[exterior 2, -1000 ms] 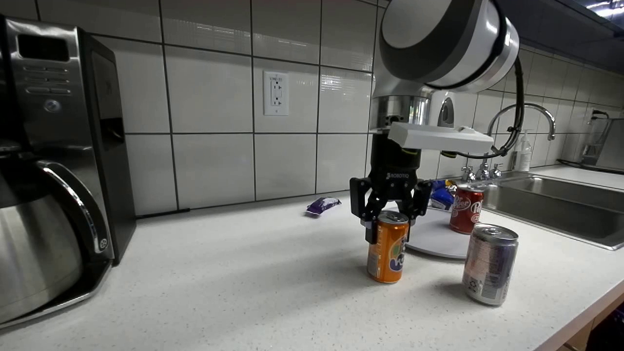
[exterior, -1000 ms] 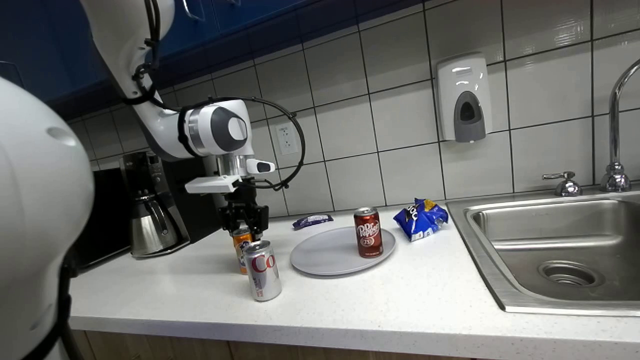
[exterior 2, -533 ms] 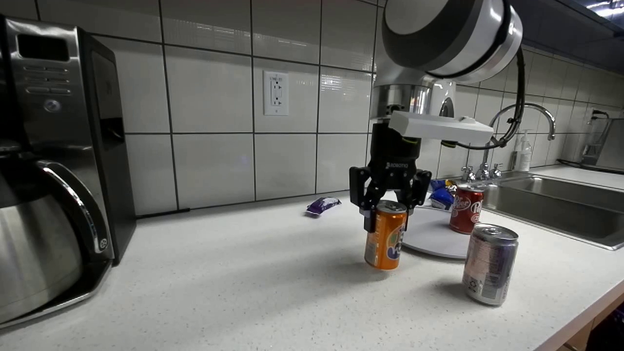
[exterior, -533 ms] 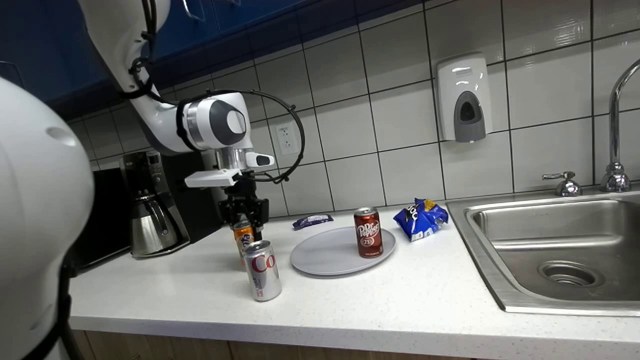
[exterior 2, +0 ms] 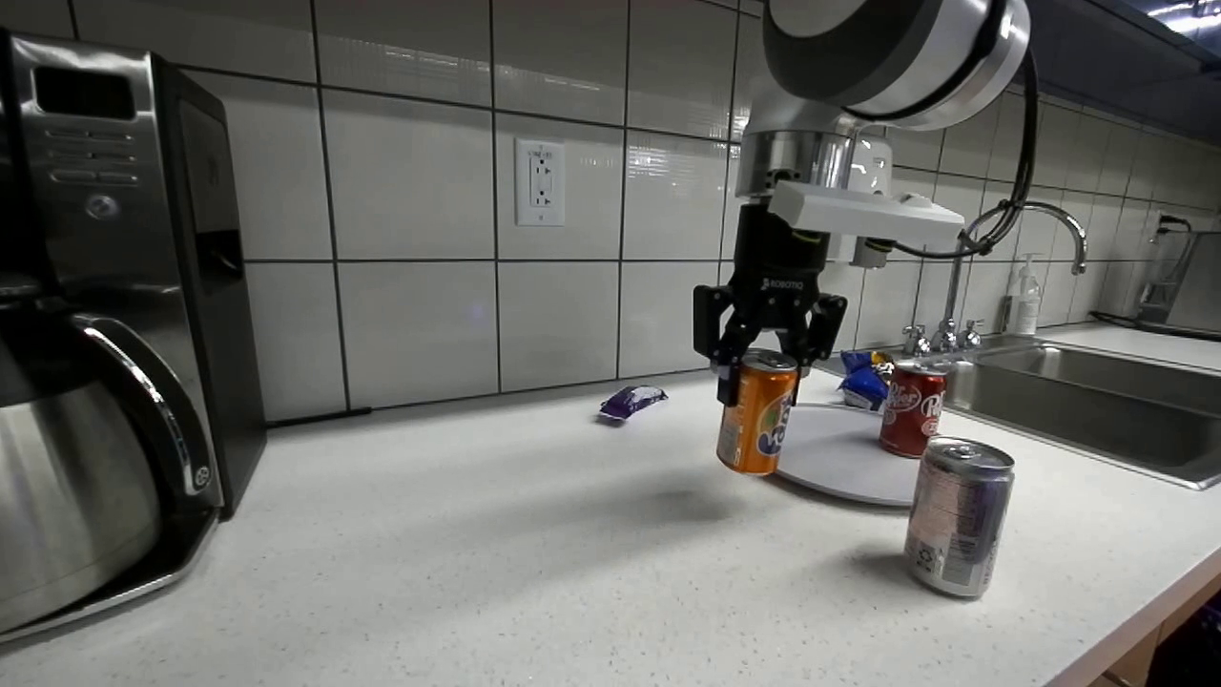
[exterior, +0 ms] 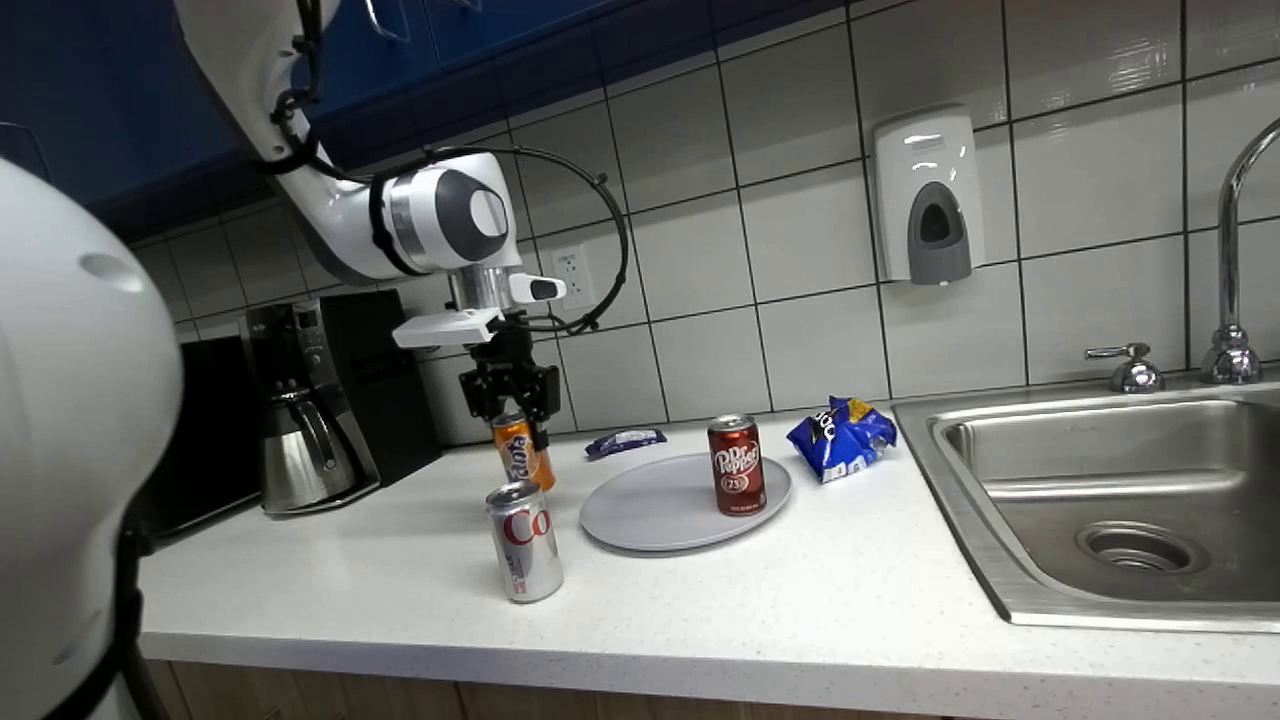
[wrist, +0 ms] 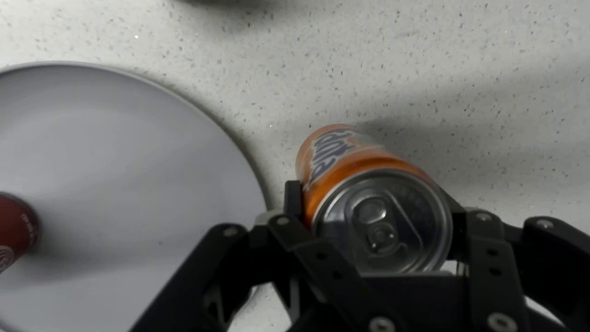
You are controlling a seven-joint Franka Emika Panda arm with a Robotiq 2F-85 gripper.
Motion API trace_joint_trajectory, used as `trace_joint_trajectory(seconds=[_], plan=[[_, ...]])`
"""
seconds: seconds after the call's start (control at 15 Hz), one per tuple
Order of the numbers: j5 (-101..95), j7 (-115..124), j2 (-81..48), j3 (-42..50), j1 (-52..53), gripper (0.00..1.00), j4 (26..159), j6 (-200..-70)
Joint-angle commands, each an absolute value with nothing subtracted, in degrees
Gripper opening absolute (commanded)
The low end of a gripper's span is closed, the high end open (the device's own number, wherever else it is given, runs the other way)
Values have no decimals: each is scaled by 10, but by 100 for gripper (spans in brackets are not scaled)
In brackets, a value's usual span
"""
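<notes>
The speckled white countertop [exterior 2: 429, 572] carries a coffee maker [exterior 2: 143, 315], grey plate [exterior: 650, 505], silver can [exterior: 527, 550] — plus a blue bag [exterior: 842, 442] and purple packet [exterior 2: 631, 402].

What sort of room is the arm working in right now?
Very likely a kitchen or break room; home or workplace, I can't tell. The signs are the metal sink, the coffee maker and the wall-mounted dispenser.

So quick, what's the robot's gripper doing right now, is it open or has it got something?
Gripper: closed, holding the orange Fanta can up off the counter.
</notes>
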State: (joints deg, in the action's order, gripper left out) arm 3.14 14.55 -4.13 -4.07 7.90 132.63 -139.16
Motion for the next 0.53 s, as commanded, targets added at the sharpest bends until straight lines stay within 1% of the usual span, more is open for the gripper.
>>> trace_joint_trajectory(seconds=[0.0, 0.47], plan=[[4, 166, -40, -32, 64, 38, 1300, -1377], [-23, 183, -63, -4, 42, 38, 1271, -1388]])
